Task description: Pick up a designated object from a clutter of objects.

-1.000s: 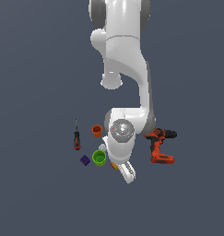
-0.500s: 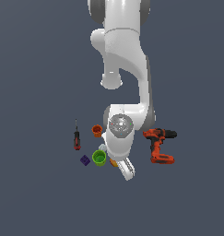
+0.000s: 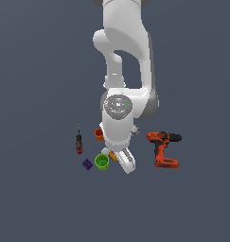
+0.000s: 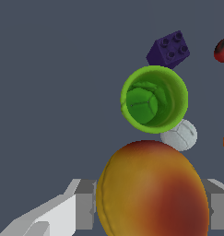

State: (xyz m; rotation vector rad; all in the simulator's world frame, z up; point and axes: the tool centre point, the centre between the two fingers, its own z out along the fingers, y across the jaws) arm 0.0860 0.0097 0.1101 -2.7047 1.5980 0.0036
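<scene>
Compared with a second ago, the arm's wrist has moved toward the top of the exterior view and risen higher over the pile, so the claw [image 3: 117, 159] now sits up above the small stuff.

Wrist view tells the story: the peach [image 4: 152, 189] fills the space between the two fingers [image 4: 81, 203], one either side of it. They look snug against it, and they're squeezing it, not just bracketing it. From outside you only catch a sliver of the peach under the hand, lifted off the floor with it.

Just beside it in the wrist view is the whitish ball [image 4: 180, 135], and that's touching or nearly touching the green cup [image 4: 154, 99]. The purple block [image 4: 169, 49] is past the cup. Further out: orange cup [image 3: 99, 133], screwdriver [image 3: 79, 141], drill [image 3: 162, 148].

My worry: it's round and smooth, so an off-center pinch could squirt it out sideways.
</scene>
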